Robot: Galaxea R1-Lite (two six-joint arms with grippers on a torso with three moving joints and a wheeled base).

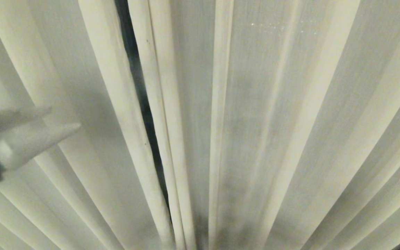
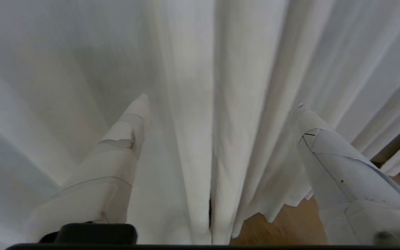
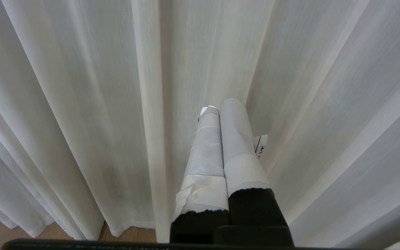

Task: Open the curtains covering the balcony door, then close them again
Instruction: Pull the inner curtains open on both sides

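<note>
1. The curtains (image 1: 262, 132) are seen filling the whole head view as cream-beige pleated fabric, hanging close in front of the robot.
2. A narrow dark slit (image 1: 141, 93) is left between two panel edges, left of the middle of the head view; something dark is glimpsed through it, but whether that is the balcony door cannot be told.
3. The left gripper (image 1: 52, 119) is seen at the left edge of the head view, blurred, its pale taped fingers pointed towards the fabric.
4. In the left wrist view the left gripper (image 2: 222, 100) is shown with its fingers (image 2: 123, 139) spread wide apart; pleats hang between and beyond them, and nothing is clamped.
5. A strip of wooden floor (image 2: 283, 225) is seen beneath the curtain hems in that view.
6. The right gripper (image 3: 217, 106) is shown in the right wrist view only, its fingers pressed together, the tips just beside a fold of the curtains, with no cloth pinched between them.
</note>
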